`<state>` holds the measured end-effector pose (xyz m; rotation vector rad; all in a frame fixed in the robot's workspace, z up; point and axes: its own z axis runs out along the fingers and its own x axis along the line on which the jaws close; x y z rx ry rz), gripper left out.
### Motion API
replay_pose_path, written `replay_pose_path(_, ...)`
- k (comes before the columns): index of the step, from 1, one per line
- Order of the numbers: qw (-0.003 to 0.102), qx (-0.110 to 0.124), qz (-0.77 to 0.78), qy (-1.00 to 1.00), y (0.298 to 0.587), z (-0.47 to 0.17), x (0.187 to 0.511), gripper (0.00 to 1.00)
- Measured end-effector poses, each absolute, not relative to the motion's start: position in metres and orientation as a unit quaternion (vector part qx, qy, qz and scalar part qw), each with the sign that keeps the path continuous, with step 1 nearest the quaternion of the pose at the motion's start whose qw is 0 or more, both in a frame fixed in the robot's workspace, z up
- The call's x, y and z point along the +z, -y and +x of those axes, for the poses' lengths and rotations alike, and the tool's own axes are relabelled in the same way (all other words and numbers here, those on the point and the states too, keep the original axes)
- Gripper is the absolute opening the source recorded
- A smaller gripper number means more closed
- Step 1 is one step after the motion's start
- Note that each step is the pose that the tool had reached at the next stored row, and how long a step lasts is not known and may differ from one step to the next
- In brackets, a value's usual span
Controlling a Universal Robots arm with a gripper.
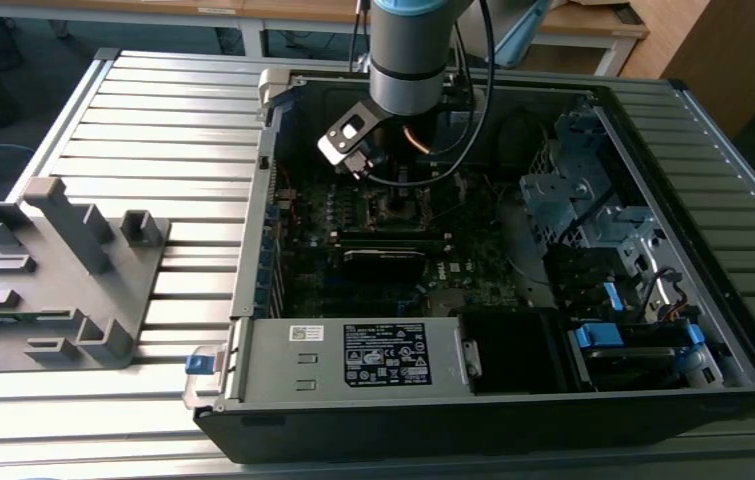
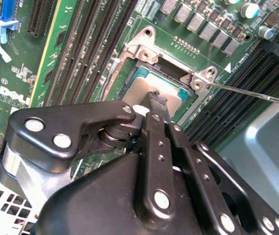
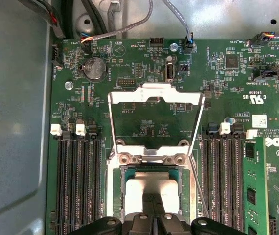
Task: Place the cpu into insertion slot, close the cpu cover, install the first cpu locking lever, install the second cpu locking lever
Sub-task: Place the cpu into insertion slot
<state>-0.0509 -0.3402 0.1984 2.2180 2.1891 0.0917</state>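
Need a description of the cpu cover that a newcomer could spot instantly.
Inside the open computer case, find the green motherboard and its two banks of black memory slots. Between them, in the first wrist view, the cpu cover is swung open next to the cpu. It is the only thin silver frame with a windowed middle; the cpu is a solid grey square.
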Motion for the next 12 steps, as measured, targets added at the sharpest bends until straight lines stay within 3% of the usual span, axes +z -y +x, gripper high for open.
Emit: replay_pose_path(12,0.012,0.030,0.711,-0.702,0.3400,-0.0508,0.1985,0.11)
